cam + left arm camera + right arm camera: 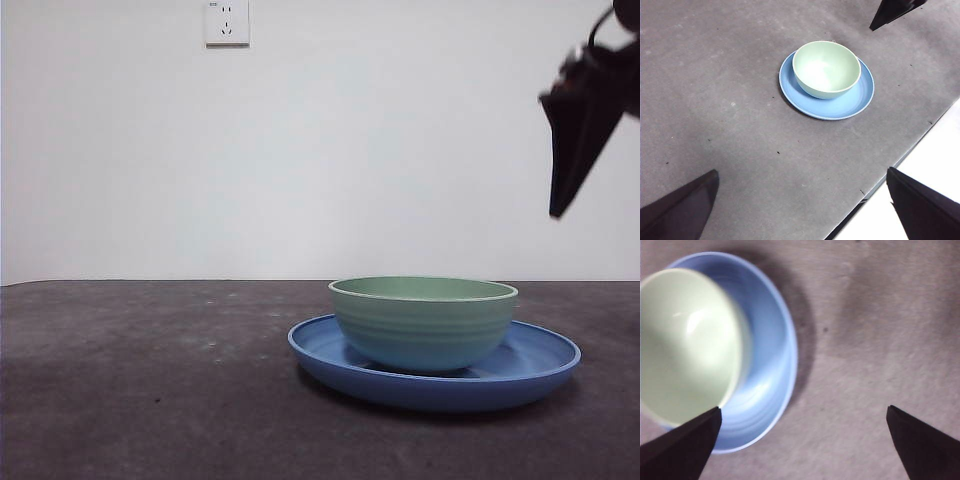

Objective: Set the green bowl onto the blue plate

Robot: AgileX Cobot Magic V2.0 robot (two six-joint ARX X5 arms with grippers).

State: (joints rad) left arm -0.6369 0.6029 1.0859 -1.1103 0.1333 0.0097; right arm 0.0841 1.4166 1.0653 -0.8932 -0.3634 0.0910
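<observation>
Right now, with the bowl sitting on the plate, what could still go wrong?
1. The green bowl rests roughly centred on the blue plate; a nudge might slide it.
2. The right gripper, jaws open, hangs above and beside the plate; a careless sideways or downward move could clip a rim.

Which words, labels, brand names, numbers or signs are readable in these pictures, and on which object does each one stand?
There are none to read.
The green bowl and the blue plate are plain, with no print or label.
The white wall socket shows only its plug holes; any marking on it is too small to tell.
The dark table carries no writing.
</observation>
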